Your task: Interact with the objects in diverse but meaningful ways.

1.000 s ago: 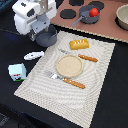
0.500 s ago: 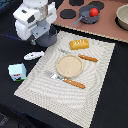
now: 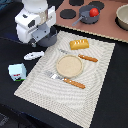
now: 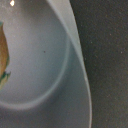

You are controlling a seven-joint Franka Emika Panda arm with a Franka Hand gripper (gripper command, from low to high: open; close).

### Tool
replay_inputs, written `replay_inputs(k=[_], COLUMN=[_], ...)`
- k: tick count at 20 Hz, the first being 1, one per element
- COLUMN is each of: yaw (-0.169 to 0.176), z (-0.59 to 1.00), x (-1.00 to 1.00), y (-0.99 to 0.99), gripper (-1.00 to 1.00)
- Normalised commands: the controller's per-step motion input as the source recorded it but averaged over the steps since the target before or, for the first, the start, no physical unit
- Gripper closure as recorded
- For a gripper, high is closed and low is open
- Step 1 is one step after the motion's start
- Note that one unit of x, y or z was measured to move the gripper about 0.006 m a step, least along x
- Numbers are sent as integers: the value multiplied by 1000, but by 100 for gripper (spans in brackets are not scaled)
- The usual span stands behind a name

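Note:
My gripper (image 3: 41,34) hangs at the back, at the exterior view's left, low over a grey dish (image 3: 50,39) on the dark table. The wrist view is filled by the dish's pale grey inside (image 4: 45,55), with a yellow-orange thing (image 4: 3,55) at one edge. No fingers show there, but the jaws are open. The red tomato (image 3: 93,11) sits in the grey pot (image 3: 88,18) on the brown board. The bread loaf (image 3: 80,44) lies on the mat. The white fish piece (image 3: 33,55) and milk carton (image 3: 18,71) lie on the dark table.
A round tan plate (image 3: 68,65) lies mid-mat on the striped placemat (image 3: 95,80), with an orange-handled knife (image 3: 84,57) behind it and a fork (image 3: 66,80) in front. A tan bowl (image 3: 123,16) stands at the back right. Black burner discs (image 3: 76,3) mark the brown board.

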Motion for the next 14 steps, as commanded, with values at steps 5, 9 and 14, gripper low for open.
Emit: replay_inputs(k=[5, 9, 14], yaw=[40, 39, 36], z=[-167, -182, -137], x=[-137, -143, -137], y=[-54, -49, -60], gripper=[100, 100, 100])
